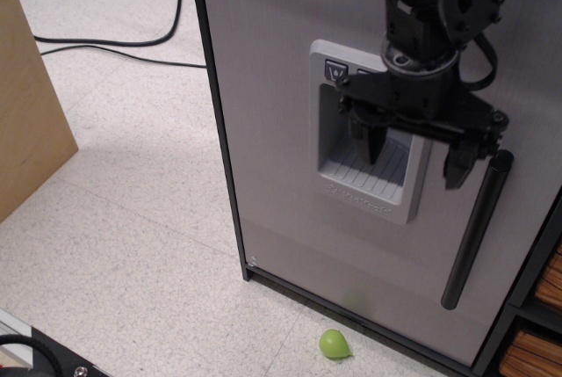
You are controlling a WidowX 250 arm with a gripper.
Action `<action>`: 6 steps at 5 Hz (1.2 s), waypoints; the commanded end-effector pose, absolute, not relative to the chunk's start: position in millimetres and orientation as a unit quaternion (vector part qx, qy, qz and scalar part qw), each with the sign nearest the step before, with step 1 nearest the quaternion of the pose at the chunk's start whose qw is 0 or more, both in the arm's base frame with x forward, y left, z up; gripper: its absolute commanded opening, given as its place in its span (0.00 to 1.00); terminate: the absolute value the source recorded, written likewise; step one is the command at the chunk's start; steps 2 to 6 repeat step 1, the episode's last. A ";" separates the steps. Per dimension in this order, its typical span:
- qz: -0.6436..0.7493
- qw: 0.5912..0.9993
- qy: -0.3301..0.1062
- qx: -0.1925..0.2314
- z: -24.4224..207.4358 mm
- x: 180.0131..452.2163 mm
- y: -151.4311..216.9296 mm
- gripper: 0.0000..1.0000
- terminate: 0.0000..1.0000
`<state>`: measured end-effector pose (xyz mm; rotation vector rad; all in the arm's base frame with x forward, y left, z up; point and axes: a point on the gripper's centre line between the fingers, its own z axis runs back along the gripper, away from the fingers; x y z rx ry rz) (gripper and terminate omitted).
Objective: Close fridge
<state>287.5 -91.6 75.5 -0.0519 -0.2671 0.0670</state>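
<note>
The fridge's large light-grey door (281, 122) fills the middle of the view, seen from the front. It carries a dispenser recess (364, 170) with buttons on top and a black bar handle (474, 232) at its right edge. My gripper (413, 153) hangs in front of the dispenser recess, open and empty, with one finger over the recess and the other just left of the handle's top. It covers part of the button row. A strip of dark charcoal cabinet (536, 293) with shelves shows at the lower right.
A tan wooden panel (31, 105) stands at the left. Black cables (123, 43) run over the speckled floor at the top left. A small green object (334, 344) lies on the floor by the door's lower edge. Black equipment (35, 355) sits at the bottom left corner.
</note>
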 end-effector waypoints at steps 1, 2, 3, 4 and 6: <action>0.034 0.987 -0.152 -0.033 96.3 290.1 -90.3 1.00 1.00; 0.034 0.987 -0.152 -0.033 96.3 290.1 -90.3 1.00 1.00; 0.034 0.987 -0.152 -0.033 96.3 290.1 -90.3 1.00 1.00; 0.034 0.987 -0.152 -0.033 96.3 290.1 -90.3 1.00 1.00; 0.034 0.987 -0.152 -0.033 96.3 290.1 -90.3 1.00 1.00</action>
